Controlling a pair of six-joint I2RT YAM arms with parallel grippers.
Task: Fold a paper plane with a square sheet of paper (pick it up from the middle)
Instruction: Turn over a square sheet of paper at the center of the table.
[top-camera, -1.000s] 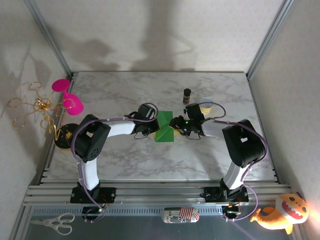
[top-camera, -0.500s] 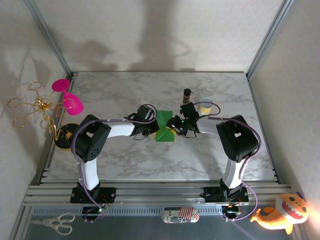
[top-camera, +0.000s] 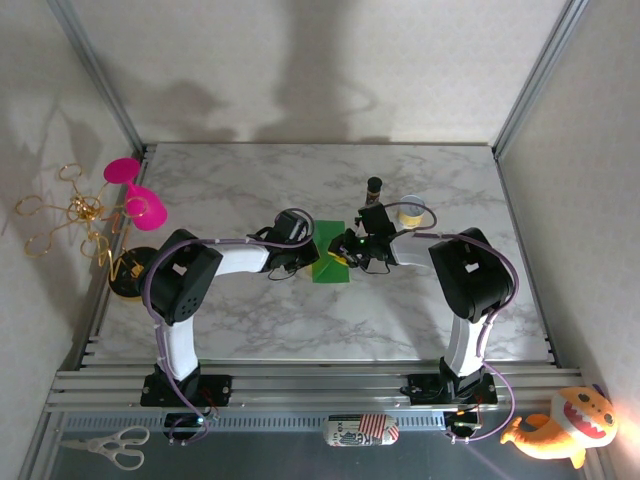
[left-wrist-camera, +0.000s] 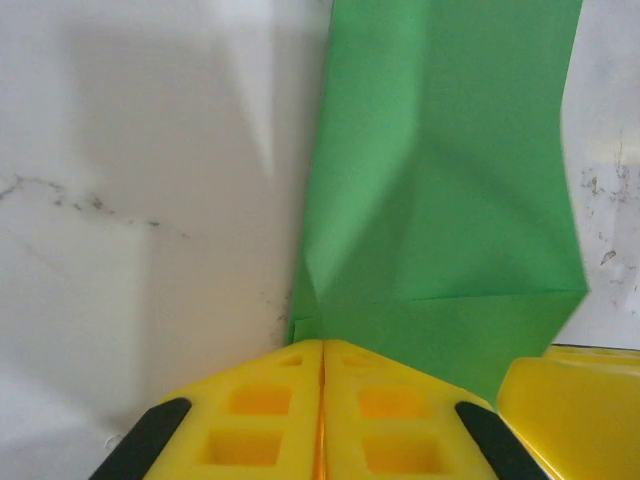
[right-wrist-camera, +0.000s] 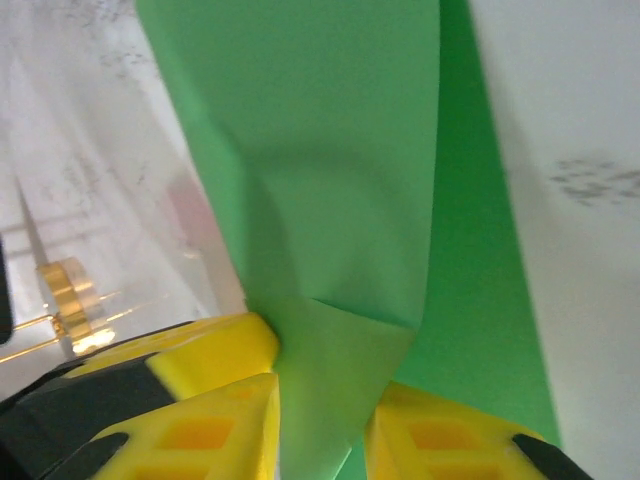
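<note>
Right gripper (right-wrist-camera: 322, 400) slid left, jaws ajar astride creased paper (left-wrist-camera: 450, 200), left gripper (left-wrist-camera: 322, 350) jaws closed.

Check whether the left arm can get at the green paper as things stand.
Probably yes. The left gripper, shut, has its tips right at the edge of the sheet of paper, with bare table beside it. The right gripper straddles a raised flap from the other side and does not block that edge.

The top external camera looks down from above and behind the arms (top-camera: 180, 280) over the whole table (top-camera: 250, 320), while both wrist cameras face the same sheet of paper (left-wrist-camera: 450, 180) at close range.
</note>
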